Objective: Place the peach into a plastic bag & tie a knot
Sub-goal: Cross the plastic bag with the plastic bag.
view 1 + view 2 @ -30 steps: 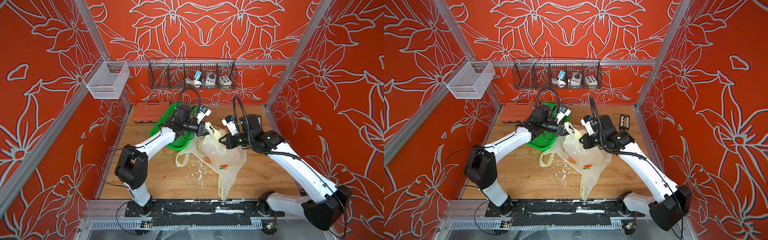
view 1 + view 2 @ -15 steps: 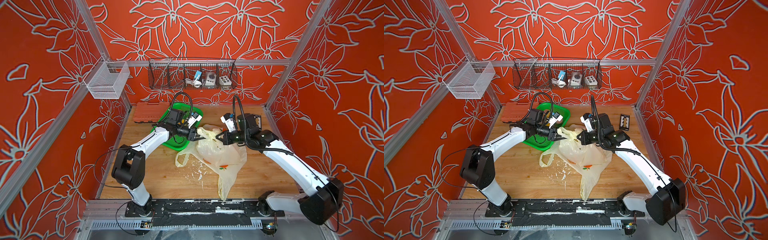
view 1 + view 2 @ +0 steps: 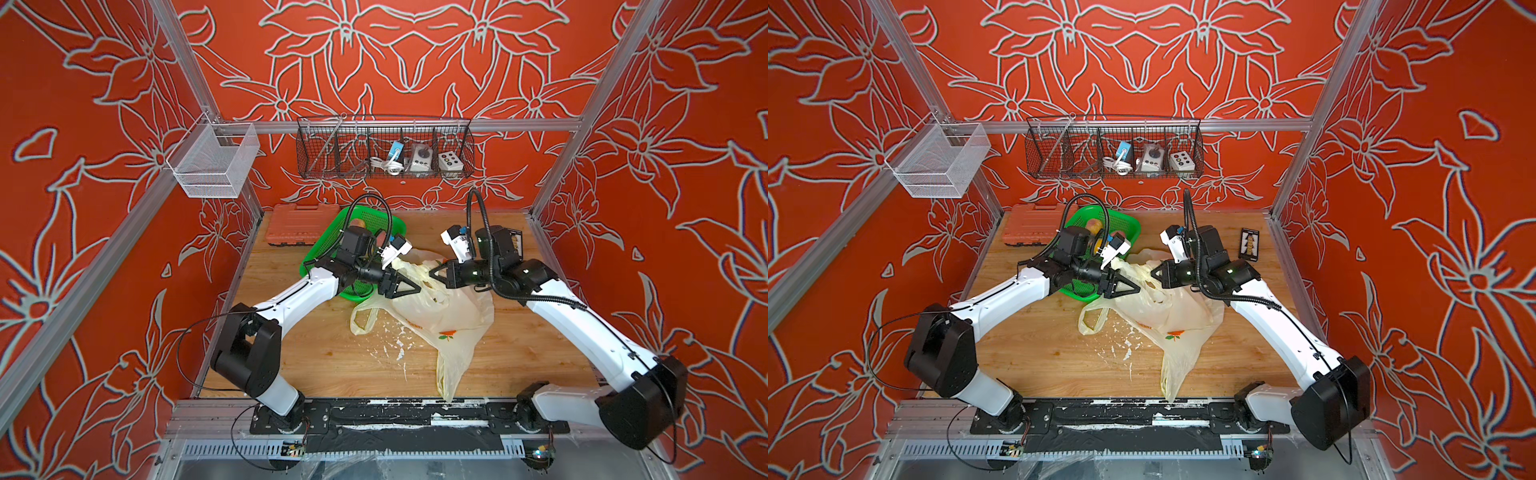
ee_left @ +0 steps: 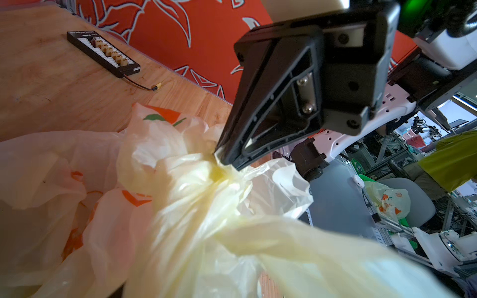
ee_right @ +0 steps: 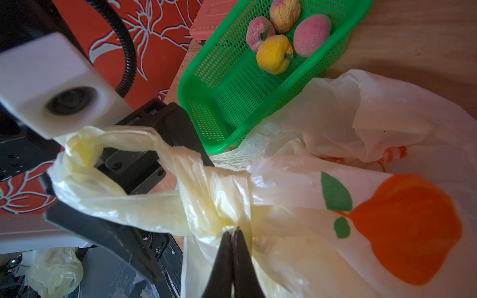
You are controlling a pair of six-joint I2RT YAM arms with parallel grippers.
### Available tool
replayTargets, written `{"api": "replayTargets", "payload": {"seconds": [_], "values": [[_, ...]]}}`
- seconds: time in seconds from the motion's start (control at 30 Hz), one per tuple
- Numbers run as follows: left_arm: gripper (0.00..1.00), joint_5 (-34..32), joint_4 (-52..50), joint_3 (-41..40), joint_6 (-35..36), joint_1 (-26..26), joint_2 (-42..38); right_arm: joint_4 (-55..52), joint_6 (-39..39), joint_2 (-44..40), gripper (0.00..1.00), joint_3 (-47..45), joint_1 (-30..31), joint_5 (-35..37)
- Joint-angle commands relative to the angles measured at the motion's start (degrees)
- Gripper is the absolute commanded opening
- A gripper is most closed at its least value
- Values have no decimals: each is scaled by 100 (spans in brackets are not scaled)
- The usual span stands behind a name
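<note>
The bag (image 3: 440, 318) lies mid-table, handles crossed into a loose knot (image 5: 214, 191) that likely needs tightening; I cannot tell whether a peach is inside, and 4 fruits (image 5: 275, 54) sit in the far-left green basket (image 5: 219, 90). My right claw (image 5: 233, 233) pinches the knot; my left claw (image 3: 406, 286), clenched 1 second ago, now gapes.

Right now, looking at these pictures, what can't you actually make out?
- Any peach inside the plastic bag: every view, its crumpled cloudy film hides the contents.
- Left gripper: missing from the left wrist view; a blurred bag handle fills the foreground.
- Peaches in the green basket: in both top views the left arm covers most.
- Gadgets in the wire rack: top views, too small to identify.
</note>
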Motion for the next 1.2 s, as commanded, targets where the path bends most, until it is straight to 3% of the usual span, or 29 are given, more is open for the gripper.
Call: {"api": "replayTargets", "payload": {"seconds": [0.0,0.1,0.23,0.43,0.6,0.73,0.9,1.0,1.07,1.17], "values": [[70,-168,467,64,-259,-96,-31,166,125,-17,0,-63,42,-113],[59,-414,642,108,-587,-118,106,103,119,-78,0,-49,47,-143],[36,-629,526,398,-1029,-114,360,-174,-9,-220,0,64,51,-272],[38,-222,772,498,-1394,-111,404,-572,-304,-347,0,-70,61,-197],[46,155,845,495,-1477,-205,389,-234,-368,-350,0,-419,54,26],[47,172,770,547,-1451,-324,531,61,-325,-255,0,-460,57,-19],[33,-88,538,696,-1279,-366,650,226,-301,-362,0,-511,68,-311],[12,-224,391,757,-992,-366,616,47,-441,-412,0,-469,60,-421],[0,-410,267,752,-691,-365,512,-398,-693,-428,6,-321,35,-454],[0,-408,430,559,-410,-366,326,-1030,-1060,-495,27,-34,-125,-600]]}}
